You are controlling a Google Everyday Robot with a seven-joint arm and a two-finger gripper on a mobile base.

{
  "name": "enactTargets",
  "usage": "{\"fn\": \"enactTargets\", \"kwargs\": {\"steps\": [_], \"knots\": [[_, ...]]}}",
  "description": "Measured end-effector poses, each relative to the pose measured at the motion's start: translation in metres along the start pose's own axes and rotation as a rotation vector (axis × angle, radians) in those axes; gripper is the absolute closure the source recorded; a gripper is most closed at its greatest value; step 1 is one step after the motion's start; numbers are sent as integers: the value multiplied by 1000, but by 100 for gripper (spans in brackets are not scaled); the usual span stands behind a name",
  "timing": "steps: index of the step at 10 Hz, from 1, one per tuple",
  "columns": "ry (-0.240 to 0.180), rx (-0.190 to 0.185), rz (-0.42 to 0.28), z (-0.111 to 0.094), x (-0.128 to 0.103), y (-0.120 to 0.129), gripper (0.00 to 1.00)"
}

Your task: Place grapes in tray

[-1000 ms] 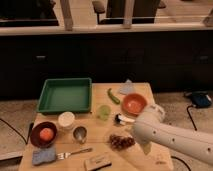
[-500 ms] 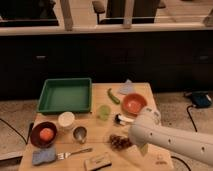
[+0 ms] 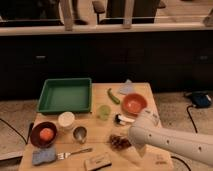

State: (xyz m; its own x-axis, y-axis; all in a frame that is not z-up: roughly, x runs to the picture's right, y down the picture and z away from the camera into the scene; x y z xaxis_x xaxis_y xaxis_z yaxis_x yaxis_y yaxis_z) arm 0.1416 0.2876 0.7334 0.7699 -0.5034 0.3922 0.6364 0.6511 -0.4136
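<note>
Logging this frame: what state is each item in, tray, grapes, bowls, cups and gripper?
tray: upright, empty.
grapes: lying on the table, outside the tray.
gripper: low beside the grapes, largely hidden by the arm.
orange bowl: upright, looks empty.
dark bowl: upright, holding an orange fruit.
green cup: upright.
white cup: upright.
metal cup: upright.

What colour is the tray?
The tray is green, camera view; the gripper is beside the grapes.
</note>
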Motion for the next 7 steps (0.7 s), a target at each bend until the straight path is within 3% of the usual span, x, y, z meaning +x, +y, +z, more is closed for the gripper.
{"fn": "enactTargets", "kwargs": {"steps": [7], "knots": [[-23, 8, -45, 10, -5, -3, 20]]}}
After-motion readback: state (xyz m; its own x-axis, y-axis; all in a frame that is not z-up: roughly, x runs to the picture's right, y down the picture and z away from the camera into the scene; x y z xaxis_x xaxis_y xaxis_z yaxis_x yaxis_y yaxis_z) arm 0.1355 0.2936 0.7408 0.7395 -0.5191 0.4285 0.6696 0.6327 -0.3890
